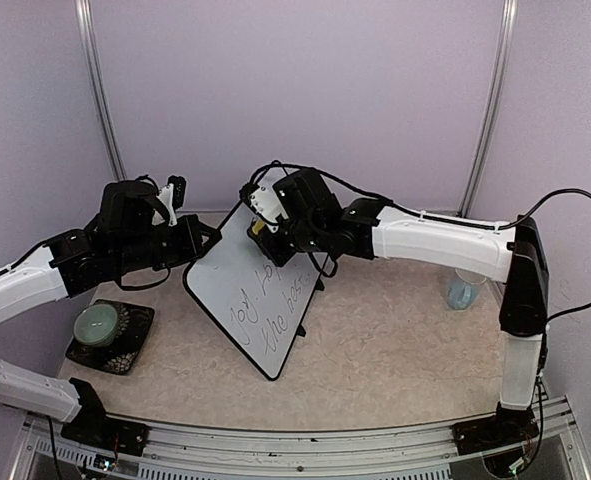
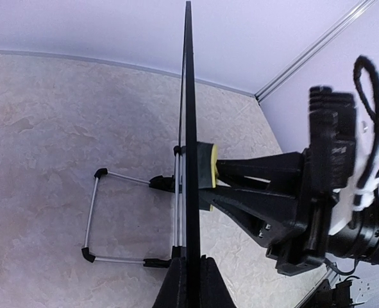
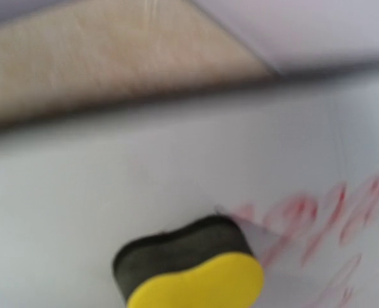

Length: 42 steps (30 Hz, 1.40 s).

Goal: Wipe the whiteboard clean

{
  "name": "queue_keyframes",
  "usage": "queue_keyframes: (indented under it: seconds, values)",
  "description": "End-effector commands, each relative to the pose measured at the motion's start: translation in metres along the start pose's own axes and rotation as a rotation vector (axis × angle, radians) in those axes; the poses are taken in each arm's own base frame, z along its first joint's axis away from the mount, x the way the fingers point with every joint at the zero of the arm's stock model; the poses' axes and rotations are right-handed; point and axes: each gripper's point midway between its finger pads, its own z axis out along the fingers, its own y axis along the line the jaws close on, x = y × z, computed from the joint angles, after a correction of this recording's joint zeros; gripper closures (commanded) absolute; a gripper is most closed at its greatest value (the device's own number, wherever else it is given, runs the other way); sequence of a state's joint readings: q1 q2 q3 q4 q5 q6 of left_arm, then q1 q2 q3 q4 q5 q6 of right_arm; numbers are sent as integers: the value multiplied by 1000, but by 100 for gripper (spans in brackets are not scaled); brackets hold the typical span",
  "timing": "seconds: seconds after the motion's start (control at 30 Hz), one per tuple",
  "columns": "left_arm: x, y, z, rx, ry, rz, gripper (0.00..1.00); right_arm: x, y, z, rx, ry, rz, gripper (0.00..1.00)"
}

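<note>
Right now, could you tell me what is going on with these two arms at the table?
The left gripper is clamped on the edge of the large white rectangular whiteboard with a thin black frame, steadying it as it stands. The right gripper presses a small yellow-and-dark sponge eraser against the board's upper face. Dark handwriting covers the lower part, so the erasing is not yet done.

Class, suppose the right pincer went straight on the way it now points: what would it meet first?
The whiteboard. The right pincer points squarely at its face, and the yellow eraser it holds seems to be touching the board already.
</note>
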State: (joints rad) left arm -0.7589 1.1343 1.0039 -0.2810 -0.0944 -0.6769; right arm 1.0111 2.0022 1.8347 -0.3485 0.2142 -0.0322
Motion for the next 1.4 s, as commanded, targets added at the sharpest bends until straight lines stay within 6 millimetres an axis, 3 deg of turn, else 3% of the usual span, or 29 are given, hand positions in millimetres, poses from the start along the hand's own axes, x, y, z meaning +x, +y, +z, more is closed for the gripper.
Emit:
queue_keyframes:
  seconds: [0.0, 0.13, 0.27, 0.57, 0.8, 0.97, 1.37]
  values:
    - [17, -18, -5, 90, 71, 17, 100, 63, 11, 11, -44, 137, 2, 100]
    - [17, -19, -5, 91, 71, 17, 100, 79, 12, 8, -52, 162, 8, 100]
    - [16, -19, -7, 93, 70, 15, 100, 74, 12, 7, -53, 152, 11, 100]
    - [17, -17, -8, 86, 71, 13, 100, 13, 1, 7, -24, 38, -1, 100]
    - [18, -17, -8, 86, 73, 14, 100, -15, -4, 16, -10, -3, -12, 100]
    - [18, -17, -8, 86, 74, 18, 100, -4, -3, 20, -11, 25, -14, 100]
    - [13, -20, -10, 93, 63, 22, 100, 60, 0, 15, -18, 136, -7, 100]
